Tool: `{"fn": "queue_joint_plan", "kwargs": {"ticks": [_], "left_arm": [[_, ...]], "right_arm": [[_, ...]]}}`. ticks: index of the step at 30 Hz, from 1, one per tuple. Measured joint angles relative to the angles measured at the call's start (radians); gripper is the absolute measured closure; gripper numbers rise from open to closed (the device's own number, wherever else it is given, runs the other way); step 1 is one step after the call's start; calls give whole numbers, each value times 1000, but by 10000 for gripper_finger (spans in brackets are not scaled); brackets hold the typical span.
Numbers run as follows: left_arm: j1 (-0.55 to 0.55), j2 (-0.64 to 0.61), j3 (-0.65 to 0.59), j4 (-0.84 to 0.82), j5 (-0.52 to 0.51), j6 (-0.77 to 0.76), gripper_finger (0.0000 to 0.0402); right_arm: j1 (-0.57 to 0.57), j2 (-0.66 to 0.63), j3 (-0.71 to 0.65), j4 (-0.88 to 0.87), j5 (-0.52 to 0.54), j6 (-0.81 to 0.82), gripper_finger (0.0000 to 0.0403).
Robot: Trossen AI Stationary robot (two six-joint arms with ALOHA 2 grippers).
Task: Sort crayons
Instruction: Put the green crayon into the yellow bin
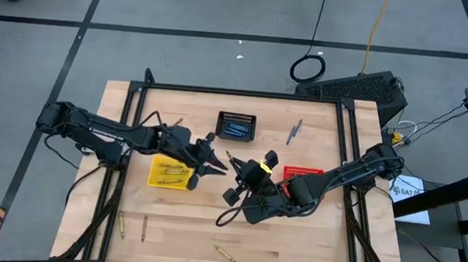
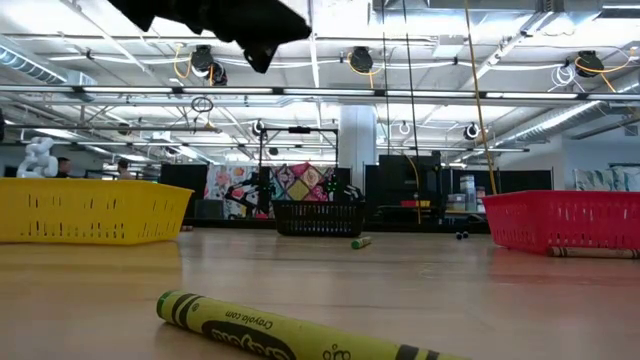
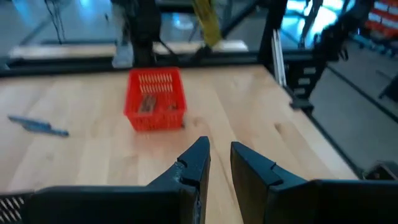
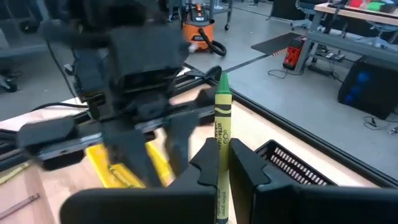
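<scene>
Right gripper point(image 4: 221, 163): clamped on an upright yellow crayon point(image 4: 222, 134).
Left gripper point(image 3: 221, 158): slightly parted, empty.
Yellow basket point(image 1: 171, 173): beneath left gripper, yellow crayons inside.
Black basket point(image 1: 236, 125): blue crayons.
Table point(image 1: 309, 237): loose crayons.

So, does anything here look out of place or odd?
Nothing damaged or spilled. Several loose crayons are not yet sorted: two blue-grey ones right of the black basket, and yellow-olive ones near the table's front edge. The right claw is shut on a yellow-olive crayon, facing the left claw beside the yellow basket.
</scene>
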Motion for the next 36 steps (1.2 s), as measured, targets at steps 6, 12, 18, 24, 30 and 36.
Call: {"fn": "queue_joint_plan", "kwargs": {"ticks": [6, 12, 18, 24, 30, 36], "left_arm": [[19, 0, 1, 55, 22, 0, 333], [17, 0, 1, 83, 89, -2, 333], [18, 0, 1, 149, 100, -26, 333], [18, 0, 1, 155, 122, -39, 333], [18, 0, 1, 205, 138, -79, 333], [18, 0, 1, 226, 150, -128, 333]], "right_arm": [[0, 0, 0, 84, -81, -92, 403], [0, 0, 0, 126, -178, -149, 403], [0, 0, 0, 133, -180, -144, 403], [0, 0, 0, 132, -181, -144, 403], [0, 0, 0, 132, -180, -146, 403], [0, 0, 0, 134, -179, -149, 403]]}}
